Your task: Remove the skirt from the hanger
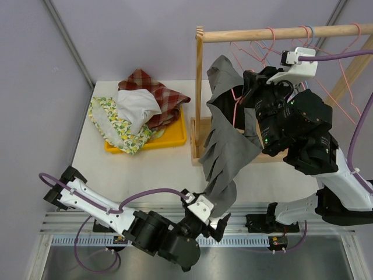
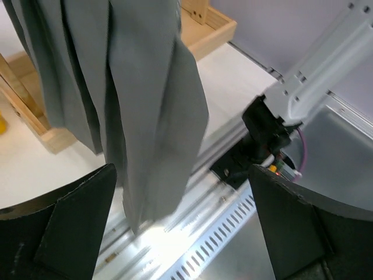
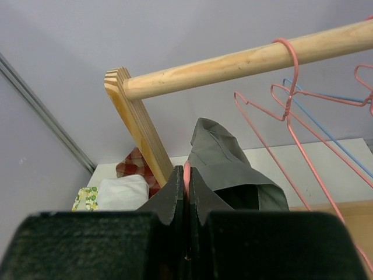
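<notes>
right gripper (image 3: 186,192) clamps the pink hanger (image 3: 186,169) at two o'clock, left gripper (image 2: 182,175) gapes empty round the skirt (image 2: 145,87), needs a firm downward tug.

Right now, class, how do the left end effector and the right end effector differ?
The left end effector is open; the right end effector is shut on the pink hanger. The left sits low at the near edge of the table, with the hem of the grey skirt hanging between its fingers; the right is raised near the wooden rail. Both have two black fingers.
</notes>
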`<action>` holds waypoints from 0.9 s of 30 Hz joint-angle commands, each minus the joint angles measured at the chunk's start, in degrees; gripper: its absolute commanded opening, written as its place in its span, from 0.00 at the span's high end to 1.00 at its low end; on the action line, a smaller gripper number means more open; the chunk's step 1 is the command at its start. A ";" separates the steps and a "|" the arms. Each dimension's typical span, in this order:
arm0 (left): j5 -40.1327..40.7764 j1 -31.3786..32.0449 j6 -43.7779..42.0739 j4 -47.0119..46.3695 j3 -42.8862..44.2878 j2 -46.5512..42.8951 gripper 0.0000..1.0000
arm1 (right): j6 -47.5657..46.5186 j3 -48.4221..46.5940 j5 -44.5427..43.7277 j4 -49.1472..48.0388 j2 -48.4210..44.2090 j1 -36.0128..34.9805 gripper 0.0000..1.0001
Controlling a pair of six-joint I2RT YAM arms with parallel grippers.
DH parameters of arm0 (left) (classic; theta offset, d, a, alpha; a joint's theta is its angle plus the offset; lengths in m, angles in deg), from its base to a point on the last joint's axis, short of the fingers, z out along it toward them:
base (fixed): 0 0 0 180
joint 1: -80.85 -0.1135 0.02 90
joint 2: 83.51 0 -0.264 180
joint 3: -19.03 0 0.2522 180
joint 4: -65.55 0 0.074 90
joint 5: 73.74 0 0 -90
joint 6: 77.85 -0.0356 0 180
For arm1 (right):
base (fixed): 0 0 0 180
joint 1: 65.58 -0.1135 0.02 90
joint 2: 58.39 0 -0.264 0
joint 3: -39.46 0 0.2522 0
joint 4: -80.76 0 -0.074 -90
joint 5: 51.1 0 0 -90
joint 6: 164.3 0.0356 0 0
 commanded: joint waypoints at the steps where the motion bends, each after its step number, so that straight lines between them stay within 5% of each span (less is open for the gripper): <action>1: 0.71 -3.73 -16.42 -22.18 -2.72 -1.74 0.01 | 7.80 -2.22 0.39 2.65 0.18 0.32 1.00; 5: -5.26 -7.60 -24.42 -31.68 -5.00 -2.09 0.05 | 9.66 -1.87 1.09 3.97 0.79 0.23 1.00; 9: -7.64 -11.90 -27.33 -36.70 -5.27 -0.52 0.29 | 10.89 -3.35 1.62 5.29 1.58 0.32 1.00; 11: -9.04 -13.75 -26.64 -36.88 -5.01 0.71 0.76 | 11.15 -3.80 1.80 5.29 1.76 0.32 1.00; 13: -10.02 -14.99 -25.15 -34.78 -3.35 1.42 1.00 | 9.93 -3.71 1.62 4.68 1.94 0.23 1.00; 20: -7.92 -8.32 -21.55 -27.84 -0.97 1.51 1.00 | -3.33 -4.93 -1.37 -6.65 4.74 0.75 1.00; 27: -0.54 4.07 -10.13 -14.31 2.01 3.43 1.00 | -6.42 -12.49 0.83 -5.87 8.79 5.23 1.00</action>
